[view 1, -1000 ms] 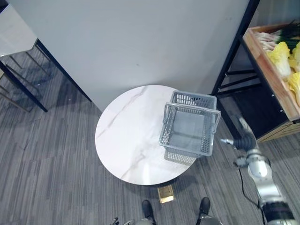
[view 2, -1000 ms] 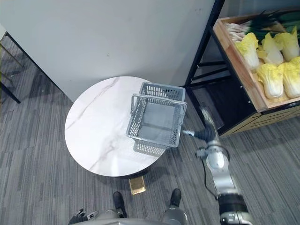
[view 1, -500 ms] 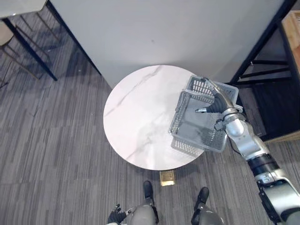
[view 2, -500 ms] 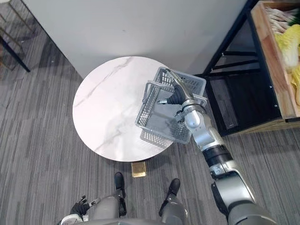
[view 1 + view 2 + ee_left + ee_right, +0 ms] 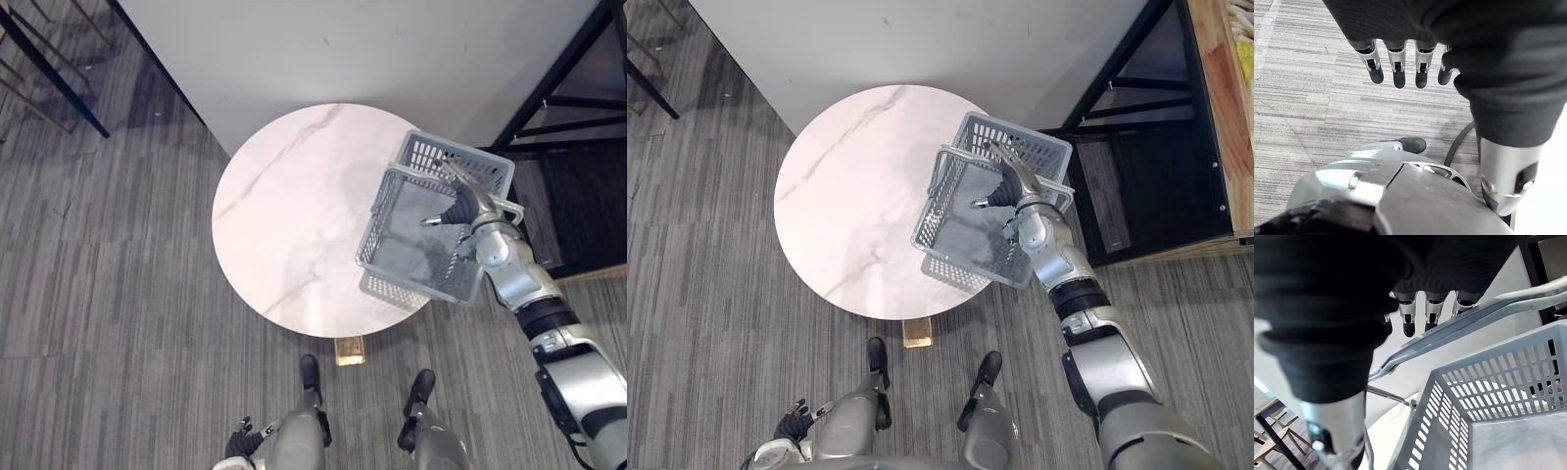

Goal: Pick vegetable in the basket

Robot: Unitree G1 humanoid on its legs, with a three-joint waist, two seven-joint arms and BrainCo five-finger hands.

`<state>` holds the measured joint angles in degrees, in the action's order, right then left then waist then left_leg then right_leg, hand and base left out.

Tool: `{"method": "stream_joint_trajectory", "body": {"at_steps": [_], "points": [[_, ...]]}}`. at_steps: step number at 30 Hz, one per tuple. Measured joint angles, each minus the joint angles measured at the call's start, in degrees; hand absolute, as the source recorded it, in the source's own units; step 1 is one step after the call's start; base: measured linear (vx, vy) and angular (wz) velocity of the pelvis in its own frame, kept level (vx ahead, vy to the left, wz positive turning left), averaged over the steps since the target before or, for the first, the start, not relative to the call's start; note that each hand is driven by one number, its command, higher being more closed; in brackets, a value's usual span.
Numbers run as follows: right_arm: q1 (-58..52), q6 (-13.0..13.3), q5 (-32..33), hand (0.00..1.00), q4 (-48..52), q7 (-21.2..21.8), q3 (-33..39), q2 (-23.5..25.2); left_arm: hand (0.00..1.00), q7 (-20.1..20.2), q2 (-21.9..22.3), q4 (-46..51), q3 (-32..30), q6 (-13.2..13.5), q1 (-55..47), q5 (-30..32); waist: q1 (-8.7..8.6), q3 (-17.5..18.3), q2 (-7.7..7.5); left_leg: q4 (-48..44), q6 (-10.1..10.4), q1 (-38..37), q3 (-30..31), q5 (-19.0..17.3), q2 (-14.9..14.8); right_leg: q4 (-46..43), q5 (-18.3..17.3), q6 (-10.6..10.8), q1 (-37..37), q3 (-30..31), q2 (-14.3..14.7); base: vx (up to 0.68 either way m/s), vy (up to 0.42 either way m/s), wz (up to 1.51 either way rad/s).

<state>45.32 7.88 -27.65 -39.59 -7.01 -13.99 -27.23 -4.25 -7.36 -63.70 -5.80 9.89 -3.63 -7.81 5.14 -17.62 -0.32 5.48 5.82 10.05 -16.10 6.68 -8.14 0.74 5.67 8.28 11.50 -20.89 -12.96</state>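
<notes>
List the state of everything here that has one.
basket: upright on the table, empty.
right robot hand: open, above the basket by its handles, holding nothing.
left robot hand: open, hanging low, holding nothing.
table: bears the basket near its right edge.

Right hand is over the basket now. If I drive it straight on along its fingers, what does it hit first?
Most likely the raised handle of the basket: in the right wrist view that bar crosses just past the fingertips of the right hand. Depth is hard to judge, so ease in.
</notes>
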Motion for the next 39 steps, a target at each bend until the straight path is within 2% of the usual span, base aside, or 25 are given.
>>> {"method": "stream_joint_trajectory", "body": {"at_steps": [15, 20, 25, 26, 39], "points": [[3.19, 0.37, -6.25, 0.00, -6.62, 0.06, -2.49, -4.58, 0.00, 0.01, -0.37, 0.02, 1.00, 0.14, 0.02, -0.22, -0.01, -0.28, -0.26, 0.07, 0.02, 0.95, 0.83, -0.02, 0.18, 0.49, 0.76, -0.33, 1.46, 1.16, 0.00, 0.01, -0.003, -0.03], [5.65, 0.66, -8.45, 0.00, -7.46, 0.06, -4.34, -7.27, 0.00, 0.04, -0.73, 0.28, 2.23, 0.77, 0.12, -0.63, -0.06, -1.49, -0.23, 0.06, 0.00, 1.96, 1.08, 0.06, 0.33, 1.10, 1.29, -0.37, 2.23, 1.27, 0.00, 0.01, -0.002, 0.00], [7.10, 0.83, -8.46, 0.00, -8.67, 0.01, -4.36, -7.85, 0.00, -0.01, -0.88, 0.27, 2.66, 0.76, 0.11, -0.72, -0.05, -1.54, -0.28, 0.06, -0.04, 2.27, 1.57, 0.11, 0.42, 1.18, 1.45, -0.50, 2.50, 1.27, 0.00, 0.05, -0.007, -0.01], [7.12, 0.83, -8.46, 1.00, -8.72, 0.02, -4.39, -7.84, 0.00, -0.01, -0.89, 0.27, 2.71, 0.76, 0.11, -0.84, -0.04, -1.54, -0.28, 0.06, -0.04, 2.28, 1.77, 0.11, 0.42, 1.23, 1.46, -0.51, 2.48, 1.21, 0.00, 0.04, -0.008, 0.02], [9.64, 0.74, -8.48, 1.00, -13.26, -0.01, -5.60, -7.63, 0.00, -0.55, -1.25, 0.27, 3.89, 0.85, 0.13, -1.05, 0.32, -1.63, -0.44, 0.10, 0.02, 2.87, 2.79, 0.15, 0.45, 1.48, 1.55, -0.60, 2.53, 0.66, 0.00, 0.01, -0.002, 0.02]]}}
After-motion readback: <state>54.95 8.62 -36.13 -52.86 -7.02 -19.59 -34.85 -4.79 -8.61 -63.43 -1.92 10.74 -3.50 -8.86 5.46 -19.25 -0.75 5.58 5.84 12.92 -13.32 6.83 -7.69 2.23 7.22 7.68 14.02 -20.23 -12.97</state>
